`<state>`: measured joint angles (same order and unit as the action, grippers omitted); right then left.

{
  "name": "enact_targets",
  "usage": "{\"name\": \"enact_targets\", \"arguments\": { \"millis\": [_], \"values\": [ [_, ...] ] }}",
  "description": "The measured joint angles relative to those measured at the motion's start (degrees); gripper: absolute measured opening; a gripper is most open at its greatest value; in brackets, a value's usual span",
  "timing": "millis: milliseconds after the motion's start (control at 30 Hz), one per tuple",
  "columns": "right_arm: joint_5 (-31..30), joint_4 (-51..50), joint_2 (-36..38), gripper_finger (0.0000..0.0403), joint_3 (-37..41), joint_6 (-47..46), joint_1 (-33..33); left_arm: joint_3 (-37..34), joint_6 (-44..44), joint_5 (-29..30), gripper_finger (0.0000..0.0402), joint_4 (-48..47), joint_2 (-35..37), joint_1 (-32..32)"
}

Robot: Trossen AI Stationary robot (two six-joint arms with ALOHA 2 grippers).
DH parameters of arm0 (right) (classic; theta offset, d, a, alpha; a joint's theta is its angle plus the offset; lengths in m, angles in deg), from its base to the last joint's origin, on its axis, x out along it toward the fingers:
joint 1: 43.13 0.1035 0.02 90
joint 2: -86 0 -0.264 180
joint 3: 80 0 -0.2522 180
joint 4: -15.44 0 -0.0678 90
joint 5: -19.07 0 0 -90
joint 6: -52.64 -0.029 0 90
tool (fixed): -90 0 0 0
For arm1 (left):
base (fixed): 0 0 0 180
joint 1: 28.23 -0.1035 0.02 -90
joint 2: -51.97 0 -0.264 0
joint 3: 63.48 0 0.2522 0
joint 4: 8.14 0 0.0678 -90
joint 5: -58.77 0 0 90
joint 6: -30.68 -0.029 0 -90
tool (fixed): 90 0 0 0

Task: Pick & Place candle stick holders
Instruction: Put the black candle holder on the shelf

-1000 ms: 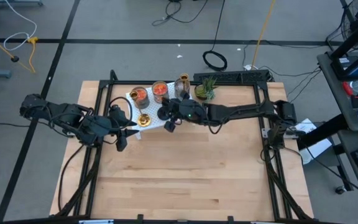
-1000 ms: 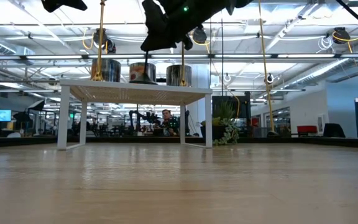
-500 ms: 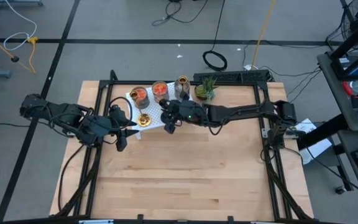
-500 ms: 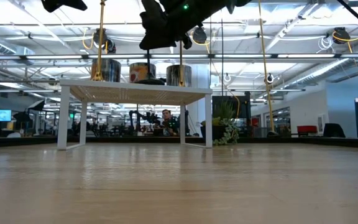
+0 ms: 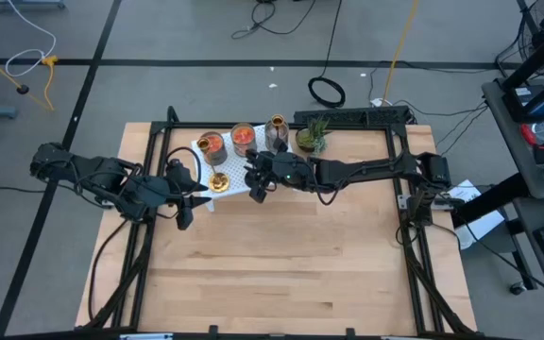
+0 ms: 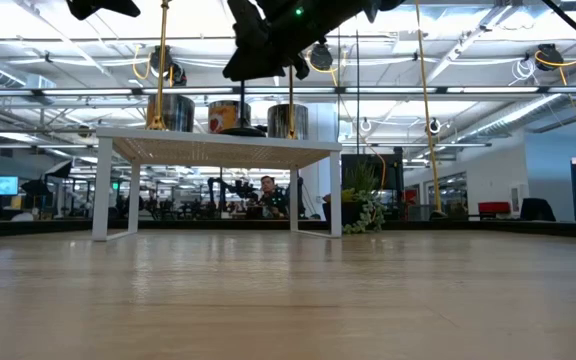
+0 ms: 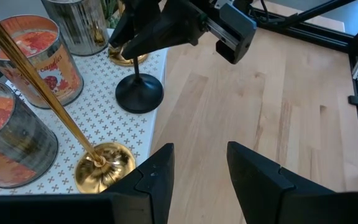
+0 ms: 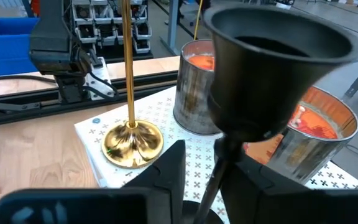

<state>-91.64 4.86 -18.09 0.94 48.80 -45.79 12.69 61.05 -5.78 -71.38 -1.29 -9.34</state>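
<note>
A white perforated rack (image 5: 235, 164) stands at the table's far left-centre. On it stand two orange-filled metal tins (image 7: 37, 57) (image 7: 5, 140), a greyish cup (image 7: 82, 25), two brass stemmed holders (image 7: 104, 167) (image 7: 129, 59) and the black stemmed holder (image 8: 278, 59), which rests on its round base (image 7: 138, 96). My right gripper (image 8: 211, 177) is open, with a finger on either side of the black stem (image 8: 219, 165). My left gripper (image 7: 199, 168) hangs open and empty near the rack's near-left corner.
A small green potted plant (image 5: 312, 137) stands right of the rack at the far edge. Black frame rails (image 5: 399, 203) run along the table's left and right sides. Bare wood (image 5: 291, 264) stretches toward the near edge.
My right gripper has opened and let go of the black holder's stem without moving away. The holder stays upright on the rack.
</note>
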Motion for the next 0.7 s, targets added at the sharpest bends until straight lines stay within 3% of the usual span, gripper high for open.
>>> {"name": "enact_targets", "arguments": {
  "millis": [333, 700],
  "values": [
    [-0.11, -0.06, 0.27, 0.0132, 0.0, 3.01, 0.71, 0.0, 0.13, 0.0, 0.0152, 0.01, 0.0, 0.0],
    [-0.88, 0.4, 0.55, 0.0141, -0.04, 4.76, 1.77, 0.0, 0.13, -0.04, 0.0152, -0.01, 0.0, 0.0]
  ]
}}
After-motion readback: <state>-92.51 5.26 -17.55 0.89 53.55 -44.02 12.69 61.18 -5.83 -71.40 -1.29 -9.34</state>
